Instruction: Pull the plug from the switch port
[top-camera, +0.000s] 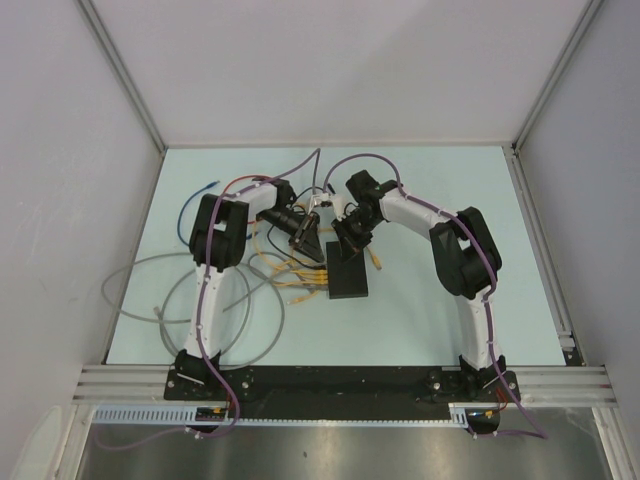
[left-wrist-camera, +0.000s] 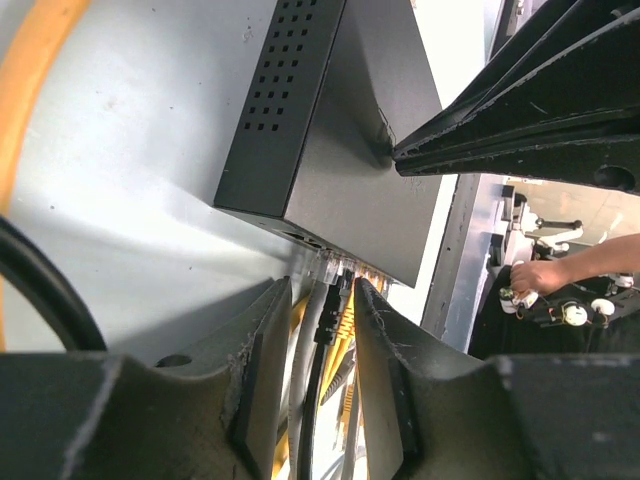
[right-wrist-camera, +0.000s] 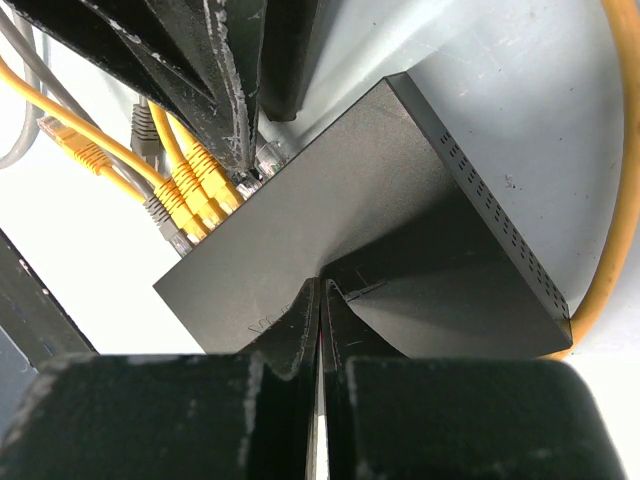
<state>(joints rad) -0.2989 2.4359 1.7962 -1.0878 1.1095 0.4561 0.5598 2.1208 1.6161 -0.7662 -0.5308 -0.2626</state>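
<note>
Switch lies flat mid-table, its socket edge facing left and crowded with yellow plugs. Left gripper sits at that edge, jaws partly apart astride a black plug, not visibly pinching it. Right gripper has its jaws closed, tips pressing on the switch's top. A yellow cable end lies just right of the switch, bare table beyond it.

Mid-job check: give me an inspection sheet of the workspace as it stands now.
Surface: pale blue-green table.
Job's things: black switch lying flat, plugs seated in its sockets.
Clutter: nothing seen.
Hands: left hand open, straddling the plugs; right hand shut, tips on the switch top.
Cables: yellow cables at the switch; grey cable looped at left; blue cable farther back.
Surroundings: white walls; a person's arm beyond the table edge.
</note>
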